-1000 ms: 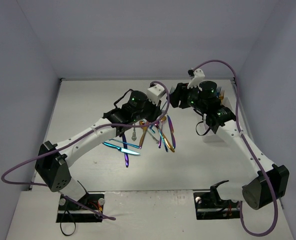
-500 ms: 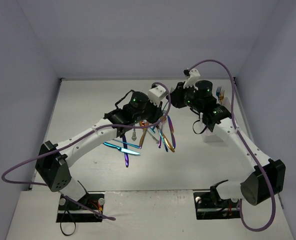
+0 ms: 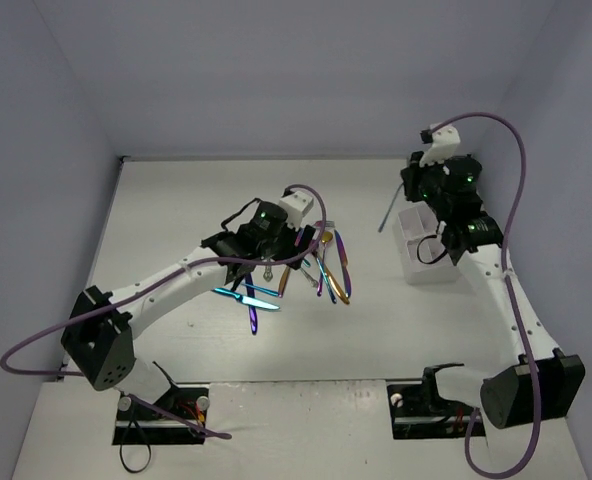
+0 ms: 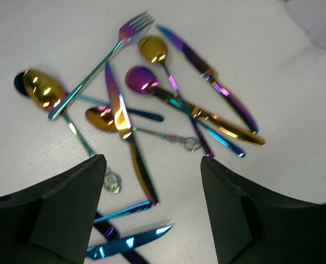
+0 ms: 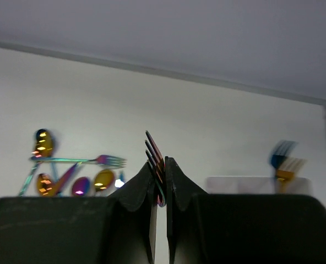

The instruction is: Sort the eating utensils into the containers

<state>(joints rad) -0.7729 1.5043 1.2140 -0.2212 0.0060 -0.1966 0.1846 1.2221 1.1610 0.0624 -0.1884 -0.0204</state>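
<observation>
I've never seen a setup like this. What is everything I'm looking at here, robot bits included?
heap of utensils: about a dozen, overlapping; rainbow, gold, purple, blue; middle of the table
held fork: one, purplish, lifted off the table
caddy: one, white, right side of the table
forks in caddy: two, blue and gold, tines up
table: one, white
walls: pale grey-blue, around the table
cables: two, purple, one along each arm
left arm: white and black, over the heap, jaws open and empty
right arm: white and black, raised near the caddy, jaws shut on the held fork
</observation>
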